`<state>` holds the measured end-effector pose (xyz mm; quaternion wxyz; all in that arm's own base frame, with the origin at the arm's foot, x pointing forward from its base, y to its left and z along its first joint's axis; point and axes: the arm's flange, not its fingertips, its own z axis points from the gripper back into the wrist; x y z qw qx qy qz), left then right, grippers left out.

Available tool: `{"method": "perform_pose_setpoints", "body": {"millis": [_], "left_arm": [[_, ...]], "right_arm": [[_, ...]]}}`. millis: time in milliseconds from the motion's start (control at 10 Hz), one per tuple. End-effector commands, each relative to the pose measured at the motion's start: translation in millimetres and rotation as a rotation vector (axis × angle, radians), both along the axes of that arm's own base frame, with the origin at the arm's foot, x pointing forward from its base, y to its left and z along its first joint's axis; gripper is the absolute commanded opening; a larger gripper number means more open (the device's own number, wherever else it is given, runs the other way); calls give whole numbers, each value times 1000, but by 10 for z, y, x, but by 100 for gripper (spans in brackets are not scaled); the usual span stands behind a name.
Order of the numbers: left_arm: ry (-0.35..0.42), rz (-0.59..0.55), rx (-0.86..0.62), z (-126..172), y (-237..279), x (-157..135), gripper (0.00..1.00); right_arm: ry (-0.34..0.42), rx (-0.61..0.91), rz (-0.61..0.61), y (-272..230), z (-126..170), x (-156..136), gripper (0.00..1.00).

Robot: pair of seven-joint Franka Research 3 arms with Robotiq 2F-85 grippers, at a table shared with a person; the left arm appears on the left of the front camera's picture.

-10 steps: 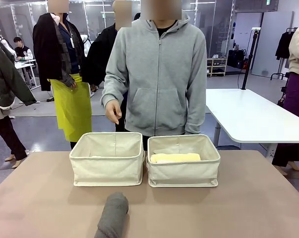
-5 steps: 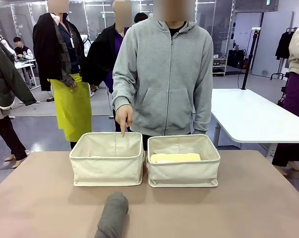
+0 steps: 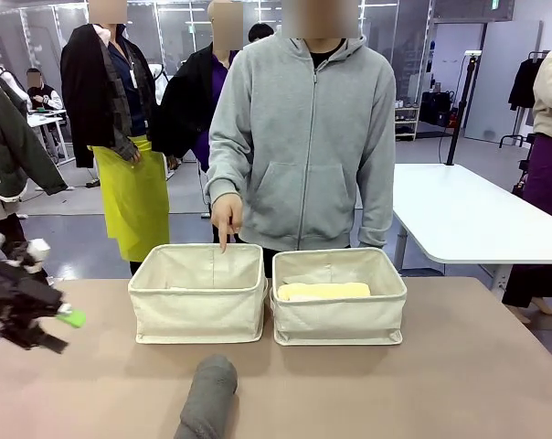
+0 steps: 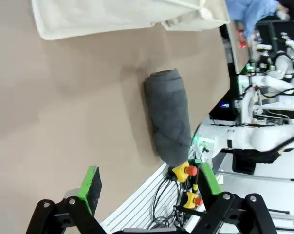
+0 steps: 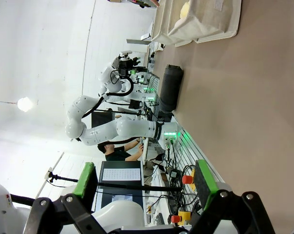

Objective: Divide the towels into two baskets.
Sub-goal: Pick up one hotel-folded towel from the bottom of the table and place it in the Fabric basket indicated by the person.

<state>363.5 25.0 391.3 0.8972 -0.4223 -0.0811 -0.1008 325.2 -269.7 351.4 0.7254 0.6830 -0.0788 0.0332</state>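
Coming in from the left, the left gripper (image 3: 38, 315) has just shown up with jaws wide and holding nothing, so I think it goes for the grey towel (image 3: 207, 395), lying just before the left basket (image 3: 198, 291) the person's hand (image 3: 227, 218) points into.

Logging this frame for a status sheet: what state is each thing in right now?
Grey towel: rolled, lying on the table, not held.
Yellow towel: lying in the right basket.
Left basket: upright; person's hand points into it.
Left gripper: open, empty, over the table.
Right gripper: open, empty.
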Motion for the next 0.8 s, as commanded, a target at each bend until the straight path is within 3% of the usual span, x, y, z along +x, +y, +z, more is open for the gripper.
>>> {"method": "perform_pose_setpoints", "body": {"millis": [0, 300, 700], "left_arm": [[16, 18, 81, -237, -890, -398, 100], [15, 37, 235, -414, -1619, -469, 100], [33, 63, 363, -633, -1996, -615, 100]], "right_arm": [[-20, 7, 3, 2, 23, -19, 100], [-20, 7, 3, 2, 23, -19, 100], [-20, 7, 3, 2, 23, -19, 100]]}}
